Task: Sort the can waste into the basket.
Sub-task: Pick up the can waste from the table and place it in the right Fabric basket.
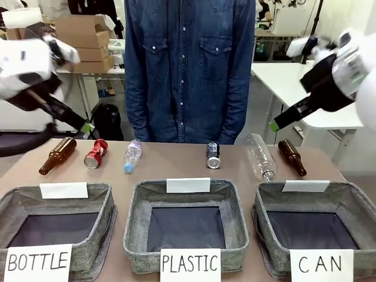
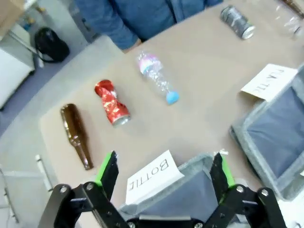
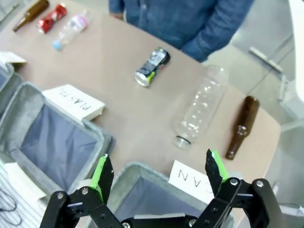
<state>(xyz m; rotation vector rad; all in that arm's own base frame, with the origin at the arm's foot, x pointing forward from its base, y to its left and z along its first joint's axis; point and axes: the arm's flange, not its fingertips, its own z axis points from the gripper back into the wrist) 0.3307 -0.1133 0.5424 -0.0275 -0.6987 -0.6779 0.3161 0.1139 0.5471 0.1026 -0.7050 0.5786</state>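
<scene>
Two cans lie on their sides across the middle of the frame: the dented red can (image 1: 96, 153) at left, between a brown bottle (image 1: 57, 155) and a small plastic bottle (image 1: 133, 155), and the black can (image 1: 213, 155) at centre, near a large clear bottle (image 1: 260, 155). The CAN basket (image 1: 262, 214) sits at lower right. Both the left gripper (image 2: 165, 161) and the right gripper (image 3: 159, 164) hover with fingers spread wide, holding nothing. The risks look plain: a round can may roll from closing pads, a neighbouring bottle may be nudged or grabbed instead, and the red can, farthest from its basket, could drop into the PLASTIC basket (image 1: 137, 226) on the way across.
</scene>
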